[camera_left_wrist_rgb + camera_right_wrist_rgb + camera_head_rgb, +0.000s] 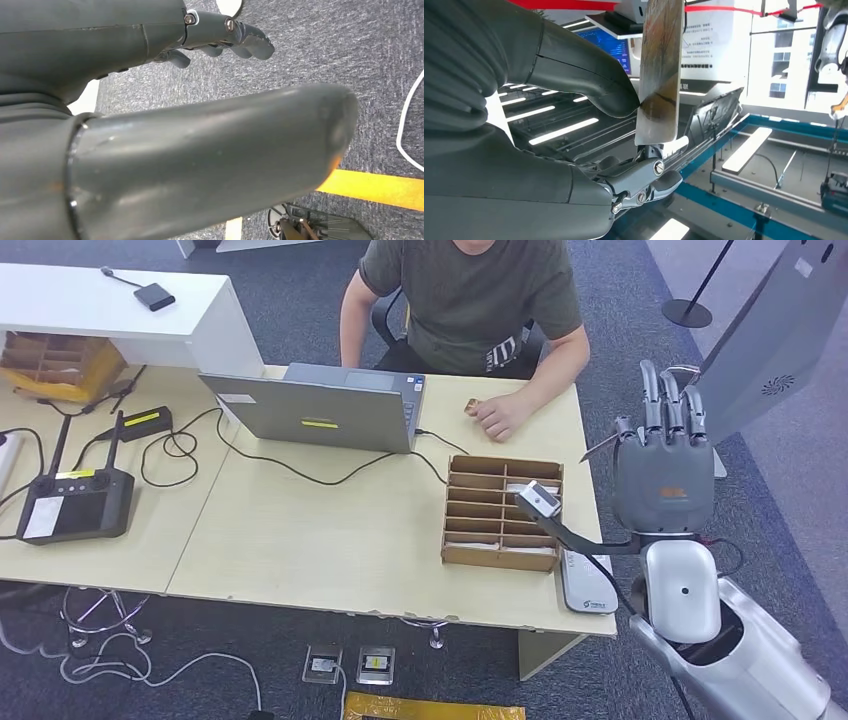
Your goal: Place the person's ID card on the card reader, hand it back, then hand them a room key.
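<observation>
- Your right hand (662, 475) is raised at the right of the head view, off the desk's (300, 530) edge, fingers pointing up.
- In the right wrist view, thumb and fingers (644, 180) are pinched on a card (659, 75); in the head view it shows as a thin sliver beside the hand.
- Your left hand (215, 37) hangs over carpet, fingers loosely curled, holding nothing.
- The reader (587, 590) lies at the desk's lower right corner, just beside the box (500, 512) of slots.
- The person's hand (497, 418) rests on the desk above the box.
- You look to be carrying the card, either to the reader or to the person; you cannot tell which.
- Next, keep the pinch firm and turn the card flat before lowering or offering it.
</observation>
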Controlling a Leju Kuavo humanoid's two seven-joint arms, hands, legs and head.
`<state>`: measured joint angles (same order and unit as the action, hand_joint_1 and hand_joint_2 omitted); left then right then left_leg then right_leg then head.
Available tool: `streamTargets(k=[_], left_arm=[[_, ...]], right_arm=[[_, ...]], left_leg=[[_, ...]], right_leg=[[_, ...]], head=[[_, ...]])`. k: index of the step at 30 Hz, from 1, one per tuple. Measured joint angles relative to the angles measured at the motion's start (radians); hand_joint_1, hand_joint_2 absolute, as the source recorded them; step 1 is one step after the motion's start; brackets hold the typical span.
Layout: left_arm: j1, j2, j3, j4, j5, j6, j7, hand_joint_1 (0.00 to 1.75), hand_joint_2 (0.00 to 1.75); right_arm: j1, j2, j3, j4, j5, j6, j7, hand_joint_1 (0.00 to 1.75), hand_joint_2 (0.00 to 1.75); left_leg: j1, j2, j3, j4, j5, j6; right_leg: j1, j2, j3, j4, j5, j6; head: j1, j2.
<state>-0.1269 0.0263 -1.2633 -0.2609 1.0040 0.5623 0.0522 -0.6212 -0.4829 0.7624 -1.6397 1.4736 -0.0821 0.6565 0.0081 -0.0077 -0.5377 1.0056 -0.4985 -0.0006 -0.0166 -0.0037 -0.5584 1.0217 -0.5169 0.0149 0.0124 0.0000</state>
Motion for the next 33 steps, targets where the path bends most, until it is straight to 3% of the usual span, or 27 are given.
streamTargets(k=[26,33], left_arm=[[0.006,0.000,-0.002,0.000,-0.002,0.011,-0.013,0.00,0.00],[0.007,0.000,-0.002,0.000,0.006,0.014,-0.022,0.00,0.00]], right_arm=[[0.032,-0.003,0.000,-0.070,-0.026,-0.019,-0.018,1.75,1.75],[0.028,0.022,-0.002,-0.033,-0.330,-0.062,-0.004,1.75,1.75]], left_leg=[[0.000,0.000,-0.001,0.000,0.000,0.000],[0.000,0.000,-0.001,0.000,0.000,0.000]], right_leg=[[0.000,0.000,0.000,0.000,0.000,0.000],[0.000,-0.001,0.000,0.000,0.000,0.000]], head=[[0.000,0.000],[0.000,0.000]])
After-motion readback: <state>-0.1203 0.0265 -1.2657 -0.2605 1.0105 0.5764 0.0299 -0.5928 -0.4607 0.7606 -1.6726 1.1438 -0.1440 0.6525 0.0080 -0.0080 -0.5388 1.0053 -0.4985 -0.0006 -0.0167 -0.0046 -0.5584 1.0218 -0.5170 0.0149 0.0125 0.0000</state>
